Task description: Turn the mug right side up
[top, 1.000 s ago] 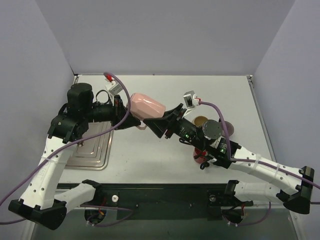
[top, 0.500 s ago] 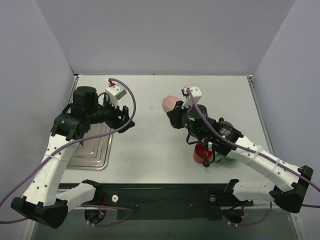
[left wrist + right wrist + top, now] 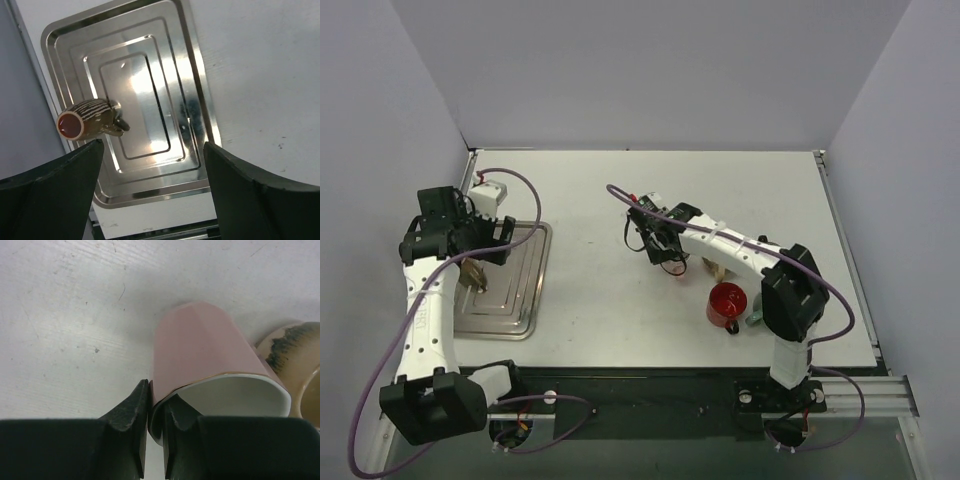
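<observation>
The pink mug [image 3: 200, 345] fills the right wrist view. Its white-lined mouth faces the camera and its closed end points toward the table. My right gripper [image 3: 156, 400] is shut on the mug's rim, one finger outside the wall and one inside. In the top view this gripper [image 3: 663, 250] sits mid-table and hides the mug under the wrist. My left gripper [image 3: 152, 200] is open and holds nothing. It hovers over the metal tray [image 3: 195, 100], far from the mug, and in the top view it [image 3: 490, 245] is at the left.
A small brown striped cup [image 3: 90, 117] lies on its side on the tray [image 3: 525, 300]. A beige mug [image 3: 295, 355] stands right beside the pink one. A red cup [image 3: 726, 302] sits nearer the front, by my right arm.
My left gripper opened, let go of the pink mug and drew back left over the tray. My right gripper shut on the mug's rim and carried it down toward the table.
</observation>
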`<state>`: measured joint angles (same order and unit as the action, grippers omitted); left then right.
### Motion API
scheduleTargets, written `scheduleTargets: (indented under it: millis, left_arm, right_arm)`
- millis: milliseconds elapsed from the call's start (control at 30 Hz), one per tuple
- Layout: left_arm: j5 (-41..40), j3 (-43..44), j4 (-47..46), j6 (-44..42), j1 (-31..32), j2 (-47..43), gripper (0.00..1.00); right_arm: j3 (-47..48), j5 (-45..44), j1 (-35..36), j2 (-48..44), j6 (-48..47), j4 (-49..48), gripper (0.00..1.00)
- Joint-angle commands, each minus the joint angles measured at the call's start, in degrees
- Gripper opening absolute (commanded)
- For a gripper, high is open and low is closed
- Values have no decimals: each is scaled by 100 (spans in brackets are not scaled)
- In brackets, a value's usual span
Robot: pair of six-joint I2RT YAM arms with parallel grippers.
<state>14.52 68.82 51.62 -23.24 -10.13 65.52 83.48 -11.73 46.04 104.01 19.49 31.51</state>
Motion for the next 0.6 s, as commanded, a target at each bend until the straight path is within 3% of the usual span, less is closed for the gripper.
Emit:
scheduleTargets:
  millis: [0, 300, 433, 567]
  left_arm:
    - [-441, -289, -317, -927, -375, 40, 92]
    - [-749, -500, -1162, -1051, -1280, 1050, 92]
    - [-759, -378, -1163, -639, -1473, 1525, 92]
    - [-450, -1096, -1739, 99, -1580, 1334, 92]
  right_arm:
    - [678, 213, -350, 233, -138, 365, 0]
    - [608, 891, -790, 1033, 3, 347, 0]
    - [582, 813, -807, 1043, 82, 400, 26]
    - [511, 585, -790, 859, 187, 383, 43]
